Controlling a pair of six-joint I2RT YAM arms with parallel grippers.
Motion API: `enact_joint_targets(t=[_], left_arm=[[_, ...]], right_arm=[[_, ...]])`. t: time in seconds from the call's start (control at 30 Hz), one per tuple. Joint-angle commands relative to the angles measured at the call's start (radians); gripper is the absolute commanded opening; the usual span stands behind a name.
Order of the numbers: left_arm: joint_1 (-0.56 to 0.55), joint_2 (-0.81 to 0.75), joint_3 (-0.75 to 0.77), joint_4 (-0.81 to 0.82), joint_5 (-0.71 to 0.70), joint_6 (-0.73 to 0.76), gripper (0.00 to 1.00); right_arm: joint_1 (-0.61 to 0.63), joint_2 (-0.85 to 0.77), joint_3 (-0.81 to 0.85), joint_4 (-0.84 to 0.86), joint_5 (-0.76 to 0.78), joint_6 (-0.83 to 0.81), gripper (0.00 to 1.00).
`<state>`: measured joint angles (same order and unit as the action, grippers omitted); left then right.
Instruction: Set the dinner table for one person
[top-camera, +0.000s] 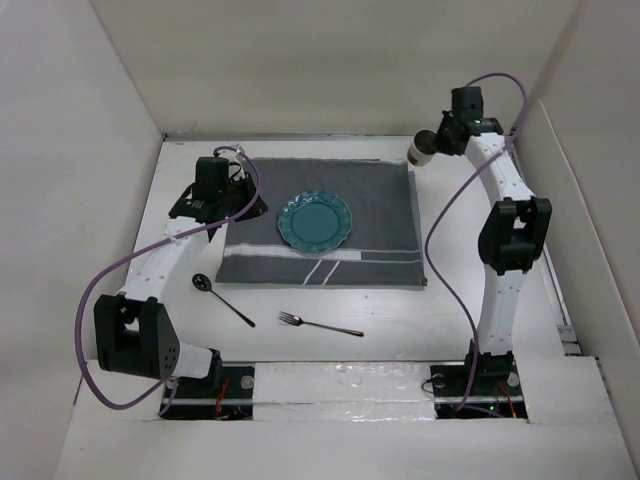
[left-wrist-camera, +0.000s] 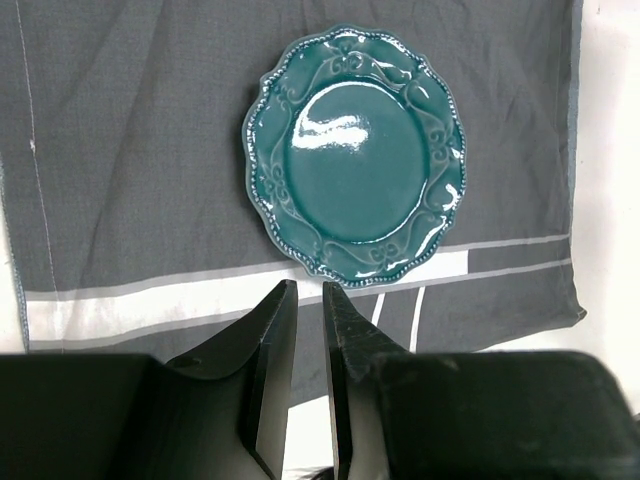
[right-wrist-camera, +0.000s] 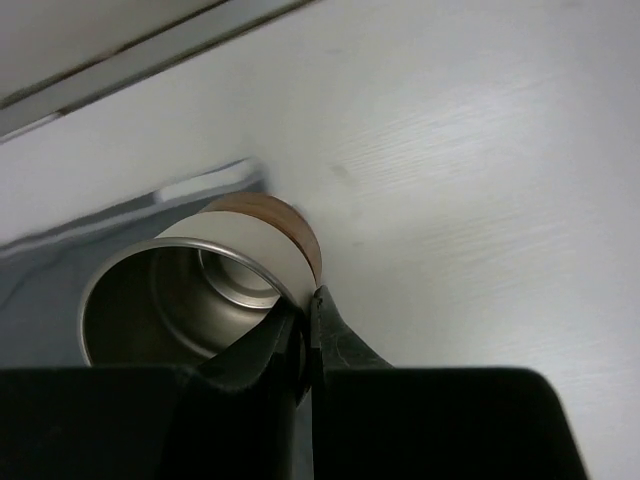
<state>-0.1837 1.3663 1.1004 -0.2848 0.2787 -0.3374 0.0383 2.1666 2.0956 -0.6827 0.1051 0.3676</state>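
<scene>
The dinner table (top-camera: 400, 310) (plain white, its long axis seemingly left to right) lies flat beneath both sets of jaws. On it a dark grey striped cloth (top-camera: 350, 190) spreads under the left gripper (left-wrist-camera: 307, 292), whose jaws stand barely parted and empty over the cloth's left part. A teal plate (top-camera: 314, 222) sits on the cloth. The right gripper (right-wrist-camera: 305, 320) pinches the wall of a metal cup (right-wrist-camera: 240, 235), tipped above the table's far right. 1 fork (top-camera: 320, 324) and 1 spoon (top-camera: 222, 298) lie nearer.
</scene>
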Motion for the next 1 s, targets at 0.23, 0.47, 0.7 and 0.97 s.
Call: enact_joint_targets(t=[0.23,0.47,0.7,0.97], left_arm=[[0.016,-0.153,-0.017,-0.068,-0.041,0.018,0.14],[0.038,-0.226,-0.057,-0.108,-0.055,0.021,0.14],[0.038,-0.265,-0.050,-0.146,-0.052,0.011,0.15],[0.038,-0.274,0.093,-0.243,-0.141,0.054,0.33]], right_arm=[[0.147,0.133,0.161,-0.103,-0.007,-0.053,0.00],[0.166,0.177,0.185,-0.112,0.057,-0.053,0.00],[0.166,0.214,0.255,-0.164,0.076,-0.053,0.41],[0.147,-0.063,0.155,-0.109,-0.036,-0.074,0.58]])
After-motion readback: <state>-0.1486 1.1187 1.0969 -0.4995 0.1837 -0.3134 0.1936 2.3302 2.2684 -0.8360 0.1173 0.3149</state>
